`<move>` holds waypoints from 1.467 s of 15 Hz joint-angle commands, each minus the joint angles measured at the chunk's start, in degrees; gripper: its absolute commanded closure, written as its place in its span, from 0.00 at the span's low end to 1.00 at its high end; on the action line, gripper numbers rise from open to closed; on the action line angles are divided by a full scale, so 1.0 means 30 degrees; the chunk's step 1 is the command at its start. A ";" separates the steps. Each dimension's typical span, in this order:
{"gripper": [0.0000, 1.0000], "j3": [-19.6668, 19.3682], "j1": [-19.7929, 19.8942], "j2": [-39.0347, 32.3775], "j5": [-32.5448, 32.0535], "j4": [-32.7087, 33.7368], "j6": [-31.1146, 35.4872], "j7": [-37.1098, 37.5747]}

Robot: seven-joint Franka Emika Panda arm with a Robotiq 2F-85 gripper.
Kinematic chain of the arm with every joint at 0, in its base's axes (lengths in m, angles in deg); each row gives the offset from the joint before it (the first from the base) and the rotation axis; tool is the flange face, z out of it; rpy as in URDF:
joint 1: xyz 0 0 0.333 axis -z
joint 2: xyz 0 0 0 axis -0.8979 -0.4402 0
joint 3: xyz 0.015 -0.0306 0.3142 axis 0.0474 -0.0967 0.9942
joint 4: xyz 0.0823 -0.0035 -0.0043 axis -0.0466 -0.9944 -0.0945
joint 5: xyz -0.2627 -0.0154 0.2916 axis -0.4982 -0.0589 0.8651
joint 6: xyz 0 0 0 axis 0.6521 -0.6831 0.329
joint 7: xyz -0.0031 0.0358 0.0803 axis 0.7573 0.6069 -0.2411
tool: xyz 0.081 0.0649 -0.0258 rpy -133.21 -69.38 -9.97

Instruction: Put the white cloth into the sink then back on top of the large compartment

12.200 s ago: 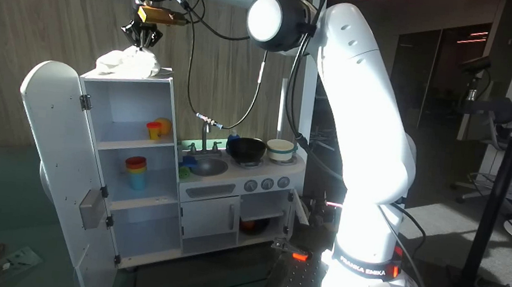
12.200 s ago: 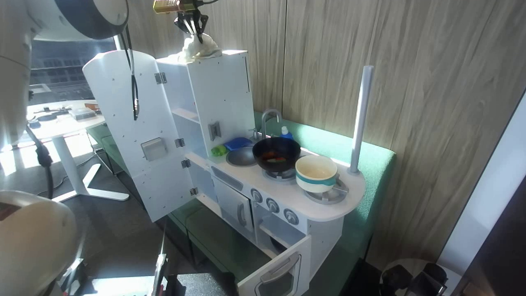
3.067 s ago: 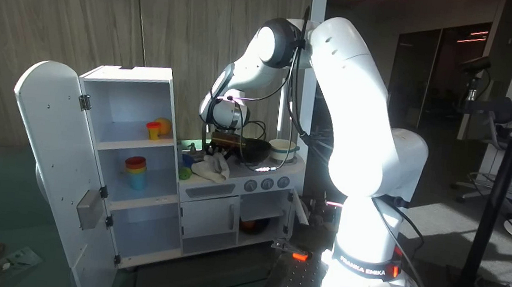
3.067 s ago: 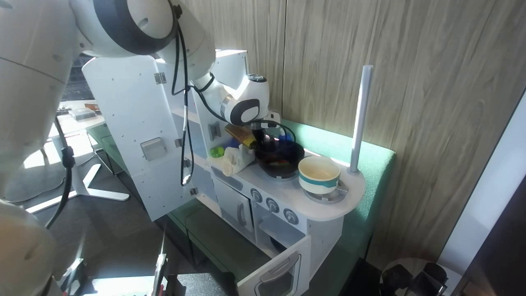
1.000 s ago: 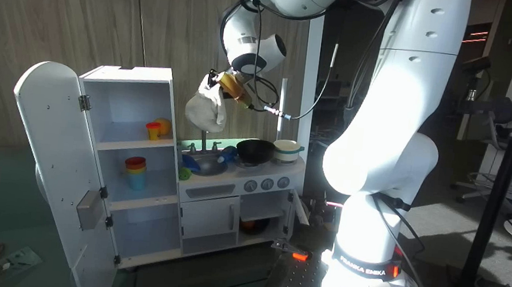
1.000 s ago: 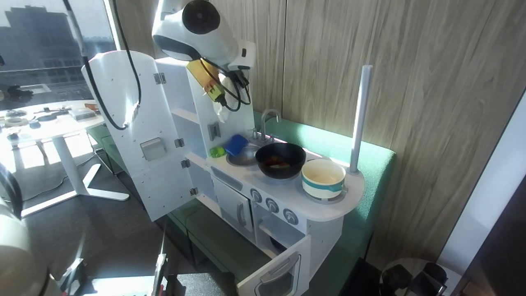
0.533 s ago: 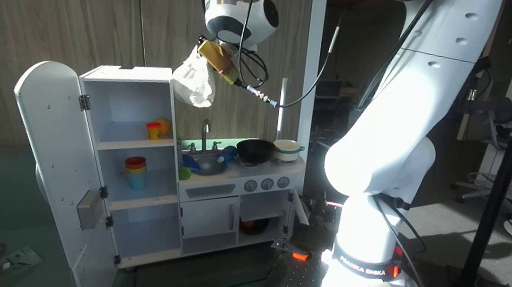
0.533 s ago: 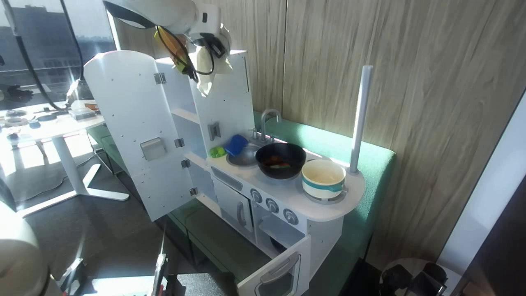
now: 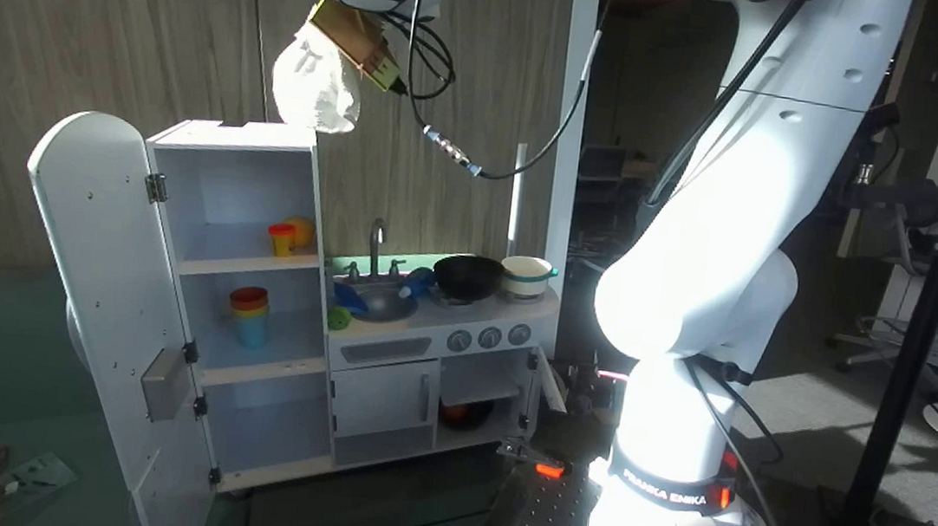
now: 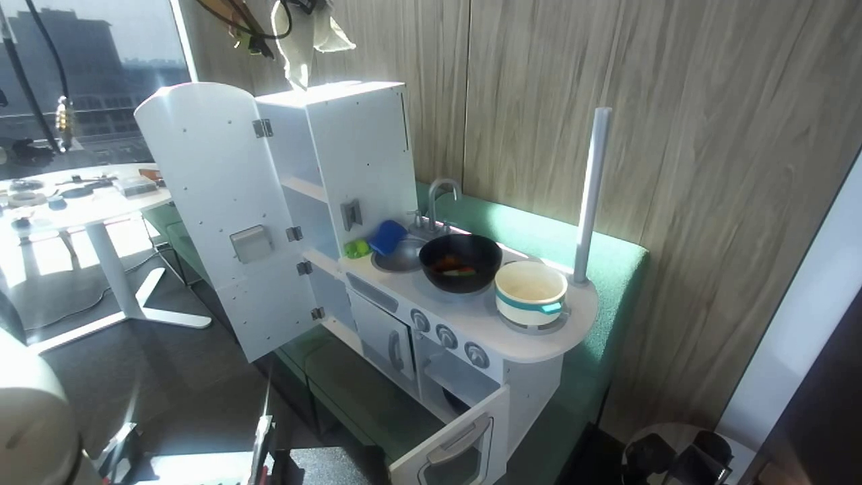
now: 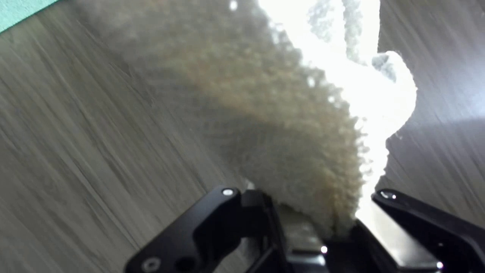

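In the wrist view, a black two-fingered gripper is closed down on the gathered end of a soft, rough-piled white cloth. The rest of the cloth hangs free below the grip in both exterior views, near the flat top of the tall white box-shaped cabinet, presumably the task's large compartment; whether the lowest corner touches that top cannot be told. Since the gripper holds the cloth, the final setting-down is not yet done: what is left, most likely, is to carry it in over the middle of the top, lower it and let go. Released at the edge, it could slip down towards the white toy-kitchen counter. Farther off, below the cabinet top, lies the round silver-grey sink, with a blue plastic piece at its rim and no part of the cloth in it. The sink half of the job is probably done and this the return leg, though nothing in the sink proves it. Farther along the counter stand a black wok and a round cream pot with a teal band, neither called for by the task, and behind everything rises a grey-brown wood-grain wall.
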State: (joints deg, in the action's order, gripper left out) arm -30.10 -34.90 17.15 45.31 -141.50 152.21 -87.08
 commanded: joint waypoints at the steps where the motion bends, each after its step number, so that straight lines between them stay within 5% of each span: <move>1: 0.94 0.1391 -0.0617 -0.4146 -0.2700 0.3956 0.3480 -0.0105; 7: 0.93 0.1894 -0.2004 -0.9491 -0.3298 0.8920 0.6055 -0.3681; 8: 0.87 0.1858 -0.2206 -1.0064 -0.2942 0.9745 0.6213 -0.4543; 9: 0.57 0.1849 -0.2385 -1.0554 -0.2832 1.0484 0.6281 -0.5061; 11: 0.50 0.1883 -0.2492 -1.0936 -0.2704 1.1137 0.6023 -0.5665; 17: 0.05 0.1827 -0.2287 -1.0627 -0.2627 1.1325 0.5667 -0.5251; 22: 0.00 0.1836 -0.0892 -0.9579 -0.0784 1.0136 0.5113 -0.4767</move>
State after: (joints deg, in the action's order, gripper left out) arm -24.86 -40.12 -14.10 39.04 -109.66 168.11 -101.10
